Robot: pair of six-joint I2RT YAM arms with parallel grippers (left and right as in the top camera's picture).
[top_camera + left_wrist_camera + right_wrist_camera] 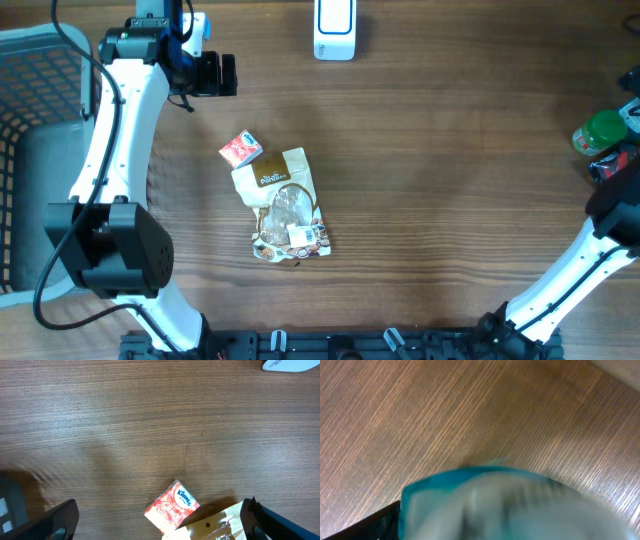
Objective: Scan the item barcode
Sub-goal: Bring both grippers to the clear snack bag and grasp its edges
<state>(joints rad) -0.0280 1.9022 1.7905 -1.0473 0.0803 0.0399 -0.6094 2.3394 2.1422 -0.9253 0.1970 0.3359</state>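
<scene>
Teal blur [510, 505] partly hides right gripper [612, 162] as it opens; left gripper [228, 75] spread over wooden table [450, 200]

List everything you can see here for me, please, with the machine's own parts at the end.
Kleenex tissue pack: one, red and white, mid-table, against the snack bag's corner.
snack bag: one, beige and clear, lying flat at the centre.
white device: one, white, far edge; possibly the scanner.
bottle: one, green cap, right edge.
basket: one, grey, left edge.
table: one, brown wood grain.
blurred object: one, teal and pale, across the bottom of the right wrist view; cannot identify.
robot arms: two, white with black joints, left and right.
left fingers: two, black, spread wide open, holding nothing.
</scene>
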